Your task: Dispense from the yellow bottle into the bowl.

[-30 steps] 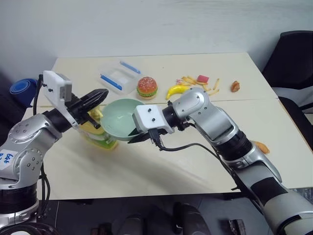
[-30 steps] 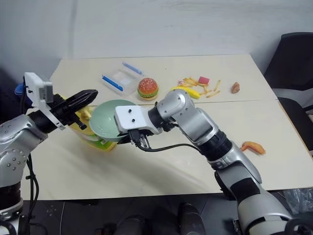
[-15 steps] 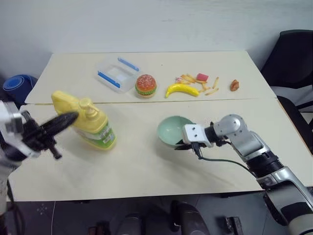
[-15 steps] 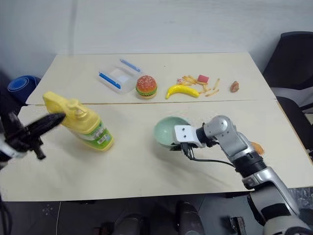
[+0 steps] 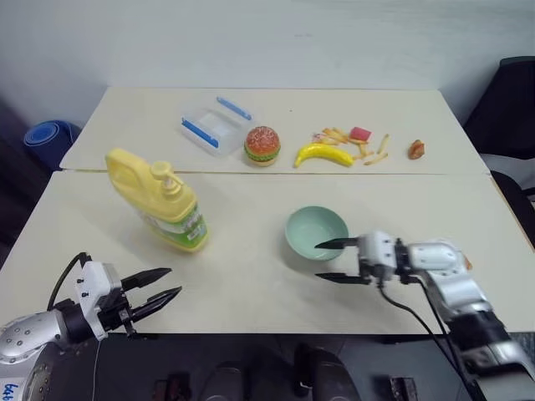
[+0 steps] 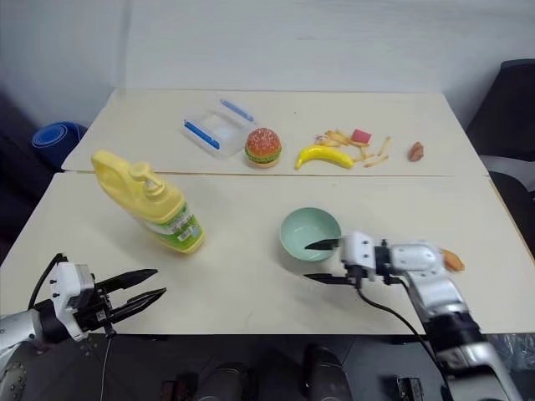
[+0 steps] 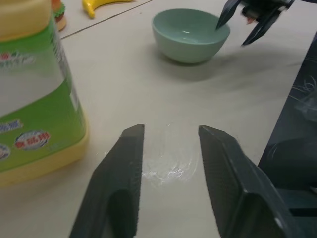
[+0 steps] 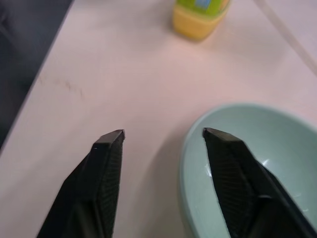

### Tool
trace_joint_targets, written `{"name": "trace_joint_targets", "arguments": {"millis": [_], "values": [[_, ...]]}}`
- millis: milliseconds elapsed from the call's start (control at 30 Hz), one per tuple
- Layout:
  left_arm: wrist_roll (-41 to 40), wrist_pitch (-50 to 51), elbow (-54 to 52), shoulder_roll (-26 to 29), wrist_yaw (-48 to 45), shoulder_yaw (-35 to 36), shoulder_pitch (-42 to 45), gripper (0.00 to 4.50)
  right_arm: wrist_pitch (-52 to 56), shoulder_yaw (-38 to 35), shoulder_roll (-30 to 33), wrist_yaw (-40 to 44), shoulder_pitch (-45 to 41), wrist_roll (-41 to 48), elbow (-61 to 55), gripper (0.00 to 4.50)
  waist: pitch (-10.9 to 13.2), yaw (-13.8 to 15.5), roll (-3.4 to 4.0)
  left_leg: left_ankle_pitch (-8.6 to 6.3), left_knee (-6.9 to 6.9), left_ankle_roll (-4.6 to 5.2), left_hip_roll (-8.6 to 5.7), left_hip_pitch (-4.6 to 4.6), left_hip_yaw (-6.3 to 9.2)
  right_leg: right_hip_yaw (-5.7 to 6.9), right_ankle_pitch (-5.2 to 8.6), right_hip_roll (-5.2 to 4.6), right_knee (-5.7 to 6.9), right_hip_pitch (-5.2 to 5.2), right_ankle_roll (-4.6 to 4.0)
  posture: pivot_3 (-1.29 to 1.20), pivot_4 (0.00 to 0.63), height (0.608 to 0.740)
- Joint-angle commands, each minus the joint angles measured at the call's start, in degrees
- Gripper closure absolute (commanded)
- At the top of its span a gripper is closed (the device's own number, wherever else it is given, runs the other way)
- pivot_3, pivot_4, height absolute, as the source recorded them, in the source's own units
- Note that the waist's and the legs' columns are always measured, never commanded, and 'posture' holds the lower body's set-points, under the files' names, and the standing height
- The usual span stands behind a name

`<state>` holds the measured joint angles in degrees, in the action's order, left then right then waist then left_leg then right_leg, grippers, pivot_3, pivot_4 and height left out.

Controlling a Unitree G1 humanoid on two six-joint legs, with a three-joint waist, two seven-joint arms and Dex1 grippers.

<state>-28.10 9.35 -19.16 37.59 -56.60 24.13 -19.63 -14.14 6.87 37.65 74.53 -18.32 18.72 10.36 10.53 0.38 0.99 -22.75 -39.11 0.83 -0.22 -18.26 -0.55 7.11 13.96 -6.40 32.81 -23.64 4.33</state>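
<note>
Pale-yellow plastic pump jug [image 5: 159, 200] upright on beige table [image 5: 251, 292], mint-green round bowl [image 5: 316, 233] just beside right gripper [image 5: 328, 261], left gripper [image 5: 164, 283] near table edge, both spread, empty.

Two pale tables [image 5: 251, 292] abut below a white wall [image 5: 267, 38], black chair [image 5: 506, 109] alongside.

both end effectors let go; bowl [image 5: 316, 233] and yellow bottle [image 5: 159, 200] now rest on table [image 5: 251, 284].

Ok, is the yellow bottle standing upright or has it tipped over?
Upright. The yellow bottle stands on its base on the table, pump top uppermost, leaning slightly; neither gripper touches it.
</note>
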Motion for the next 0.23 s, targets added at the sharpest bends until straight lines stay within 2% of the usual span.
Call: {"name": "trace_joint_targets", "arguments": {"millis": [33,100,133,233], "values": [[10.37,-14.05,10.18,0.19,1.65,0.55,-1.23,1.52,1.31,-12.61,5.8,-0.05,14.54,7.56,-7.17,0.67,-0.05,0.84,0.0,-0.08,0.0,0.08,0.0,0.0,-0.01,0.01,0.0,-0.01,-0.06,0.02,0.0,0.0,0.15,0.74],[10.12,-17.1,12.79,-0.66,1.4,1.41,-1.61,1.04,-0.44,-15.45,6.28,-0.56,18.89,7.55,-6.74,0.09,-0.09,1.16,-0.07,-0.2,0.0,0.11,0.01,0.03,-0.01,0.06,0.0,-0.02,-0.12,0.07,0.0,0.0,0.15,0.74],[10.42,-17.7,13.56,-0.78,1.9,1.68,-1.98,0.88,-1.49,-16.62,6.38,-0.99,20.53,7.09,-5.94,0.01,-0.07,1.12,-0.12,-0.26,0.0,0.16,0.02,0.03,-0.01,0.07,0.01,-0.02,-0.15,0.08,-0.01,0.0,0.15,0.74],[10.91,-20.3,14.75,-1.26,3.08,2.07,-2.38,0.88,-4.81,-19.0,5.43,-2.95,22.94,5.26,-3.74,0.01,-0.01,0.76,-0.19,-0.38,0.0,0.36,0.02,0.03,-0.23,-0.13,-0.06,-0.05,-0.21,0.08,0.06,0.0,0.15,0.74]]}}
